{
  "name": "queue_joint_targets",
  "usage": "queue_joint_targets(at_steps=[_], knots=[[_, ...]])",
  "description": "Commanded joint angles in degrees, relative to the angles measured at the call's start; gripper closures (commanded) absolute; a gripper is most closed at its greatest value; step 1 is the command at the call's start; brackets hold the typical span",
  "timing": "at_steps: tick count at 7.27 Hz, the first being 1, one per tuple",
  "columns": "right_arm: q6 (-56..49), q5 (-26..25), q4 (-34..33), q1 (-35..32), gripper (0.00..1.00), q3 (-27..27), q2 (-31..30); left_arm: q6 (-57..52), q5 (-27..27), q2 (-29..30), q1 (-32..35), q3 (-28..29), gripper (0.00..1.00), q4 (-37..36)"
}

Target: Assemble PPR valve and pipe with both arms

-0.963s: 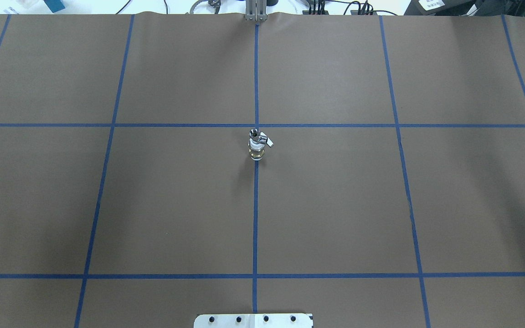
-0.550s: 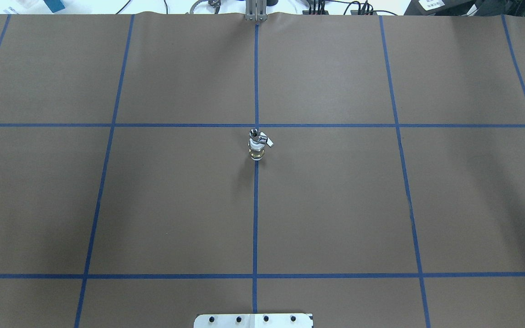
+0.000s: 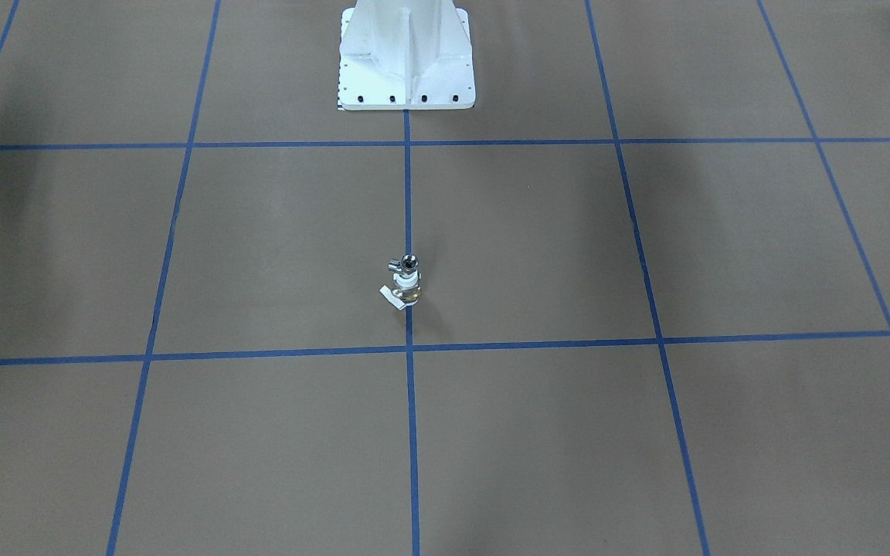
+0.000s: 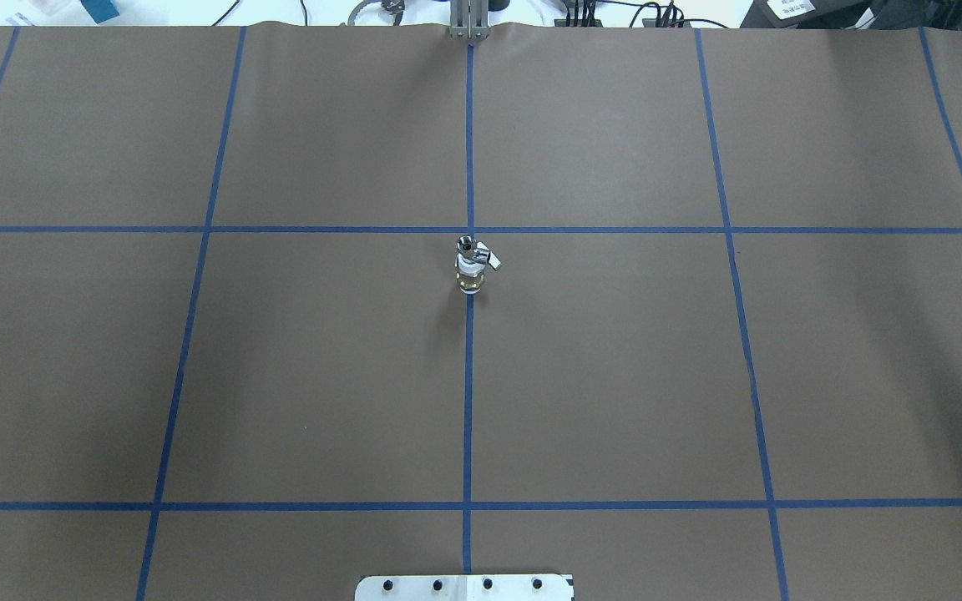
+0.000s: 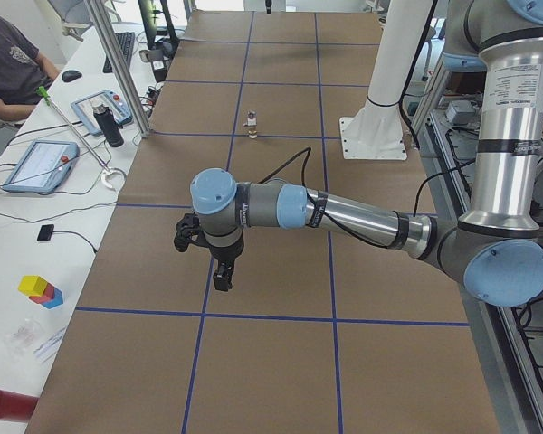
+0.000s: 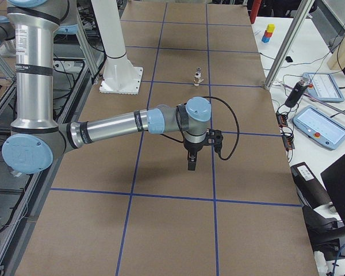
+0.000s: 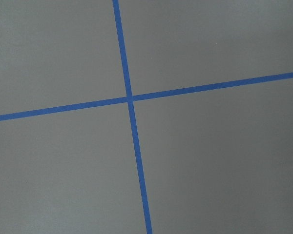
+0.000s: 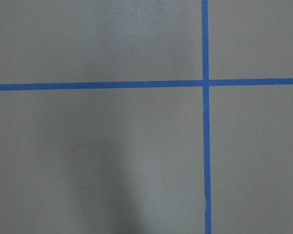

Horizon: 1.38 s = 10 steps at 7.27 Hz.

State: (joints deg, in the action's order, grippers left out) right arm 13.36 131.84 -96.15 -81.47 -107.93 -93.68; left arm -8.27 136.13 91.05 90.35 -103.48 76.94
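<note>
— Where is the PPR valve sitting?

— It is standing upright on the blue tape line, between the two grippers and well apart from each. No pipe is resting on its top end.

— And what are the grippers doing?

— The left gripper is hanging over the table, fingers pointing down. The right gripper is doing the same. I cannot tell whether either is gaping or closed.
</note>
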Motion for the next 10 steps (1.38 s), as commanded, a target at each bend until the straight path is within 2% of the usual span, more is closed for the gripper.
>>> queue_joint_targets(at_steps=[1, 10], knots=[[0.0, 0.0, 0.0, 0.0, 0.0, 0.0, 0.0, 0.1, 2.4, -0.2, 0.0, -1.1, 0.0, -0.2], [0.0, 0.0, 0.0, 0.0, 0.0, 0.2, 0.2, 0.0, 2.9, -1.0, 0.1, -1.4, 0.0, 0.1]])
